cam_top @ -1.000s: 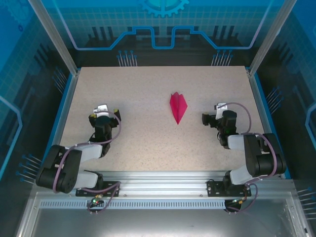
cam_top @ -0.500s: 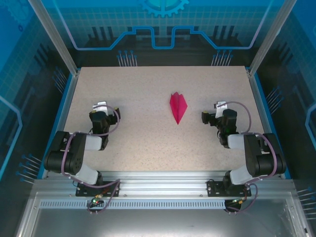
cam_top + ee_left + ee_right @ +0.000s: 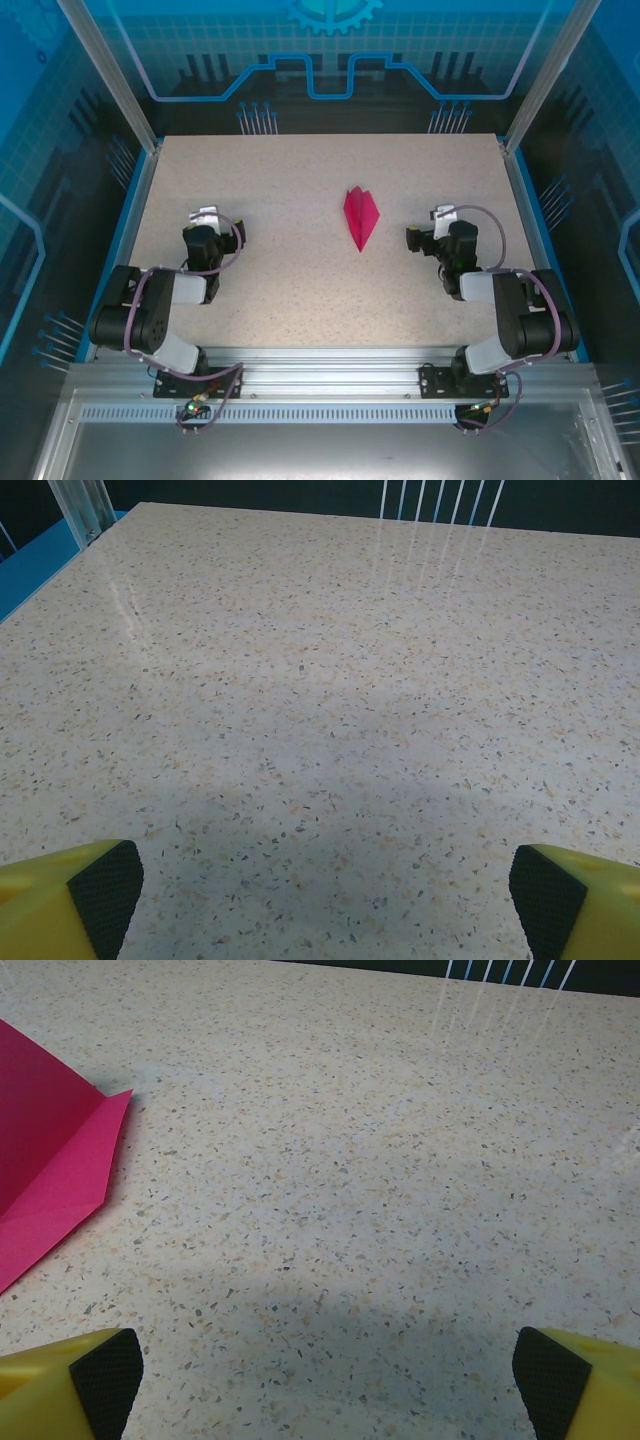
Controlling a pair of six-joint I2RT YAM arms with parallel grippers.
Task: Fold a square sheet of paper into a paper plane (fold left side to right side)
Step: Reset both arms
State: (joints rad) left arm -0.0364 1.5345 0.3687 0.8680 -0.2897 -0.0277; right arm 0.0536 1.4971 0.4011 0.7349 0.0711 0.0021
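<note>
Paper plane (image 3: 361,215) lay flat on the table (image 3: 290,290), a little past centre and nearer your right arm. It was a narrow magenta dart, nose toward the arm bases, with the centre crease visible. From the right wrist, one wing edge showed at the left, well apart from the fingers. Your left gripper (image 3: 325,890) sat low over bare table on its own side, jaws spread wide, nothing between the pads (image 3: 105,885). Your right gripper (image 3: 328,1370) was likewise released and empty, near the plane on its right and not touching it. The paper was a dart, not a flat square, so by my reading your folds were done and the task was finished or close to it. All that might have been left was pressing creases, whose sharpness I couldn't judge from above, and parking the arms.
</note>
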